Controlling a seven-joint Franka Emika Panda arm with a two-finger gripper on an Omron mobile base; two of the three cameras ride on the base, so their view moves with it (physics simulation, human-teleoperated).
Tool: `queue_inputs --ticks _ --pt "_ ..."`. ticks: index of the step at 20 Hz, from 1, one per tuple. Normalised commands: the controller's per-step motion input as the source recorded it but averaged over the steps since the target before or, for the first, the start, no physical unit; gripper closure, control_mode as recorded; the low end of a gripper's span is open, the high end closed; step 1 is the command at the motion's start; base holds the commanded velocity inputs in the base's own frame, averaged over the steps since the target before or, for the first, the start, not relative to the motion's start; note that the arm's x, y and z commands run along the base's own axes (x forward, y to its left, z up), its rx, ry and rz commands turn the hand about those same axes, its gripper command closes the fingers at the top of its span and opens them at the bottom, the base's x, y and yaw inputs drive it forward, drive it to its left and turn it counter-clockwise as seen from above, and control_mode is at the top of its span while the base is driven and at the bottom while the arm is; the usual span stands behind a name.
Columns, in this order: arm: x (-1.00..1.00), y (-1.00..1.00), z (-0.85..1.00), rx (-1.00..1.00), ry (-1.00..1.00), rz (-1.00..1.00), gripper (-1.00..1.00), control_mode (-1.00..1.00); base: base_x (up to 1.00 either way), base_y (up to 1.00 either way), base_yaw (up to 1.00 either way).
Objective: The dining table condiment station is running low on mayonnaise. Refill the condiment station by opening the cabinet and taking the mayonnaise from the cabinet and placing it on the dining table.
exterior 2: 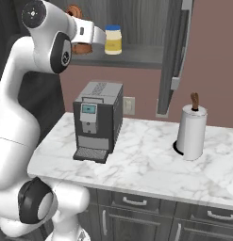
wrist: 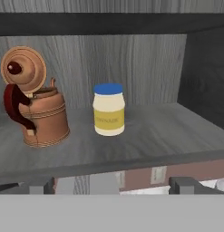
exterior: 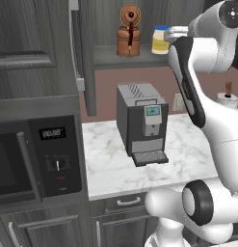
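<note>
A white marble counter (exterior 2: 151,164) with grey veining is running along a dusky pink wall (exterior 2: 212,61). A grey coffee machine (exterior: 142,123) is standing on it, just in front of a pale wall outlet (exterior 2: 129,105). To the right, a white paper towel roll (exterior 2: 191,132) is standing upright on a dark holder. At the left, a black microwave (exterior: 36,159) is sitting built into dark wood-grain cabinetry. Dark drawer fronts (exterior 2: 137,202) with short silver handles are lining the near edge below the counter.

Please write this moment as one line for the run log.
phase: reaching for mayonnaise | cabinet: open | end effector: open, in front of shelf, holding nothing | kettle: left of the jar in hand view
</note>
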Motion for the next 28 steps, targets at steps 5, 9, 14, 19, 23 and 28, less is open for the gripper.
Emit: queue_inputs --ticks 5,9,14,19,23,28 --pt "0.08 -0.06 0.0 0.0 0.01 0.0 -1.0 -1.0 0.0 0.0 0.0" --pt "0.4 -0.06 0.0 0.0 0.0 0.0 -1.0 -1.0 0.0 0.0 0.0" --pt "0.5 -0.01 -0.05 0.0 0.0 0.0 -1.0 -1.0 0.0 0.0 0.0" --pt "0.53 -0.01 -0.01 0.0 0.0 0.0 -1.0 -1.0 0.0 0.0 0.0" --pt "0.47 -0.05 0.0 0.0 0.0 0.0 -1.0 -1.0 0.0 0.0 0.0" --pt "0.47 -0.1 0.0 0.0 0.0 0.0 -1.0 -1.0 0.0 0.0 0.0"
